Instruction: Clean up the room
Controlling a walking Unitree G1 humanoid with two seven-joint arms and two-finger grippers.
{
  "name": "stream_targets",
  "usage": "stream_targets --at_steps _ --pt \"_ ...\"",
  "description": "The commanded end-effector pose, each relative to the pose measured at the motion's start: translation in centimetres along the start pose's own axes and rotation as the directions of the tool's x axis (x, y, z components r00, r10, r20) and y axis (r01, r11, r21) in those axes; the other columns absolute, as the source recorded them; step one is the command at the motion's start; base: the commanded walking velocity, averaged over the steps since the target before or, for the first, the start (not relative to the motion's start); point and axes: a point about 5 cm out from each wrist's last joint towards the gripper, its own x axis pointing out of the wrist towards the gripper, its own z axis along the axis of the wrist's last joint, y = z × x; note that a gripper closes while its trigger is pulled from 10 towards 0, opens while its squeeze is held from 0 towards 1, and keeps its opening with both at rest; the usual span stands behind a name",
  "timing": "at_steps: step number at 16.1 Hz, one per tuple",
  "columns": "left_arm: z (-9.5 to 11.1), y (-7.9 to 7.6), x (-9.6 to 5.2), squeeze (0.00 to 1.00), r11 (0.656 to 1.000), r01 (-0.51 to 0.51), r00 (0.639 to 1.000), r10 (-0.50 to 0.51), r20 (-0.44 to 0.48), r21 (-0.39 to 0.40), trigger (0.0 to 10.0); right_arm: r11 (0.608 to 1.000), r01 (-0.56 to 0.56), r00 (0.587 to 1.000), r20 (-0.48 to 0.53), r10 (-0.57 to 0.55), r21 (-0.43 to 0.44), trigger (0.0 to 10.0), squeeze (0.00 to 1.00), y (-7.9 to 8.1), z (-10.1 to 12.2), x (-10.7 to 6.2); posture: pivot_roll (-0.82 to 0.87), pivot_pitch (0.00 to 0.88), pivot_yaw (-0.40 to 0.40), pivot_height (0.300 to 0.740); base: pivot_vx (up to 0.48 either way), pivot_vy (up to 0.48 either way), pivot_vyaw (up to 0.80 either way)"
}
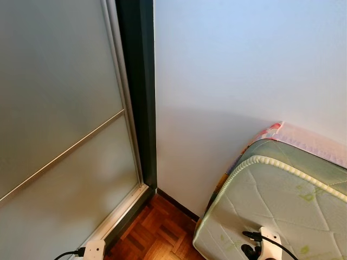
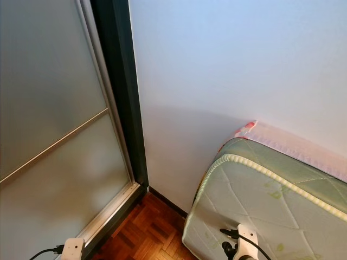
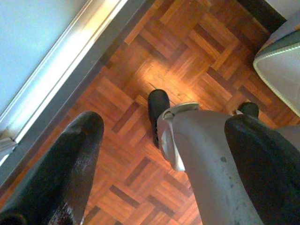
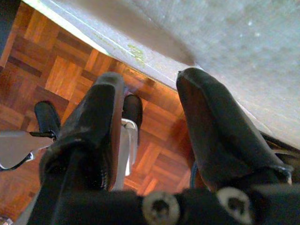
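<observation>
Room corner: mattress (image 1: pixel 282 206) against the white wall (image 1: pixel 238 70), beside a frosted sliding door (image 1: pixel 59 124). Left hand (image 3: pixel 164 154) and right hand (image 4: pixel 145 122) hang over parquet floor (image 3: pixel 187 51), fingers apart, holding nothing.

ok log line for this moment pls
facing: wall corner, frosted sliding door | mattress leaning on wall | left tool open, empty | right tool open, empty

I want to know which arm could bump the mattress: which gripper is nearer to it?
Right. The right gripper hangs open right beside the mattress edge, above the parquet. The left gripper, also open, hangs over the floor by the sliding door, farther away.
</observation>
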Motion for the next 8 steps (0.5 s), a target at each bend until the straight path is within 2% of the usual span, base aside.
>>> stream_targets --at_steps 1,8 --pt "-0.37 0.19 -0.13 0.0 1.0 0.008 1.0 -0.008 -0.012 0.015 10.0 1.0 0.001 0.999 0.032 -0.002 0.02 10.0 0.0 0.01 0.61 0.06 0.18 0.07 -0.068 0.74 0.0 0.0 0.0" --pt "-1.24 0.24 -0.38 0.0 1.0 0.022 0.999 -0.021 -0.026 0.012 10.0 0.999 0.004 1.0 0.023 -0.005 0.035 10.0 0.0 -0.21 0.22 -0.05 0.18 0.078 -0.076 0.74 0.0 0.0 0.0"
